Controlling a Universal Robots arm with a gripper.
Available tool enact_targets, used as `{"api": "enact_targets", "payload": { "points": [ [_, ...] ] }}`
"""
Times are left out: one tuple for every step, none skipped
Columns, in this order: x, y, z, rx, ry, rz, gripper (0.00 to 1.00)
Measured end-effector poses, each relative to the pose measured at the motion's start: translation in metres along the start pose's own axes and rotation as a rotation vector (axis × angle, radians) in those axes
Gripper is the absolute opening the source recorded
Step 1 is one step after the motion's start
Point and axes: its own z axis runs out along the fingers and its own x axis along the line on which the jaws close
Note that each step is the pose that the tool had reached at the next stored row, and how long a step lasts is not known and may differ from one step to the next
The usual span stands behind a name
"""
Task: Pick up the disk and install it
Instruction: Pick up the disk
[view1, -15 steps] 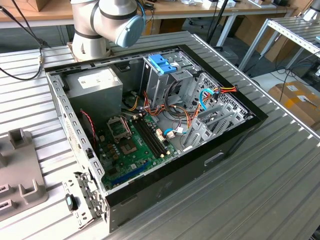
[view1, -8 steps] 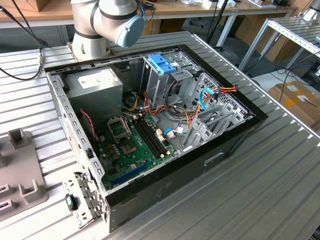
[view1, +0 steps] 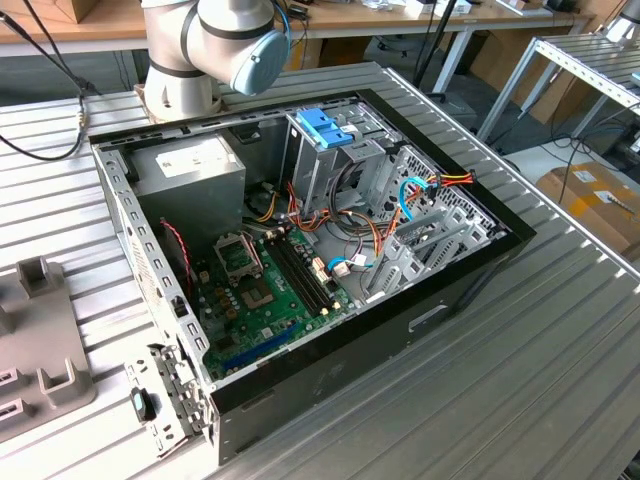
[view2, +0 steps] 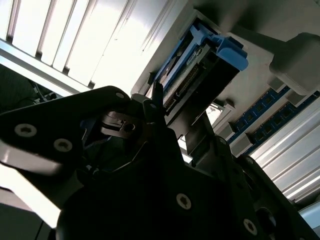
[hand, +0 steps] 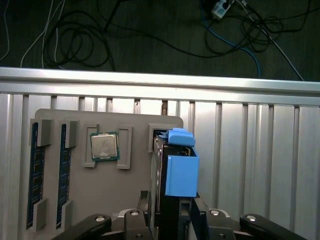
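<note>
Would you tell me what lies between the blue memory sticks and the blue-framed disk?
In the first wrist view, a square silver, green-edged processor chip sits between the blue memory sticks and the blue-framed silver-grey disk.

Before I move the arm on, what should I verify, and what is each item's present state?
1. Disk held in the hand: ok.
2. Disk lifted free of the grey tray: not ok, it still sits in its slot.
3. Processor and memory sticks seated in the tray: ok.
4. Computer case open on top: ok.
5. Cables away from the drive cage: not ok, they lie close beside it.
</note>
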Motion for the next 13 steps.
{"api": "enact_targets", "payload": {
  "points": [
    [0.0, 0.0, 0.0, 0.0, 0.0, 0.0, 0.44],
    [0.0, 0.0, 0.0, -0.0001, 0.0, 0.0, 0.44],
    [0.0, 0.0, 0.0, 0.0, 0.0, 0.0, 0.44],
    [0.0, 0.0, 0.0, 0.0, 0.0, 0.0, 0.44],
    [0.0, 0.0, -0.0001, 0.0, 0.0, 0.0, 0.44],
    [0.0, 0.0, -0.0001, 0.0, 0.0, 0.0, 0.43],
    [0.0, 0.0, -0.0001, -0.0001, 0.0, 0.0, 0.36],
    [0.0, 0.0, -0.0001, -0.0001, 0.0001, 0.0, 0.35],
    [0.0, 0.0, -0.0001, -0.0001, 0.0, 0.0, 0.35],
    [0.0, 0.0, -0.0001, 0.0, 0.0, 0.0, 0.35],
    [0.0, 0.0, -0.0001, 0.0, 0.0, 0.0, 0.35],
    [0.0, 0.0, -0.0002, 0.0, 0.0, 0.0, 0.35],
    [0.0, 0.0, -0.0002, 0.0, 0.0, 0.0, 0.35]
  ]
}}
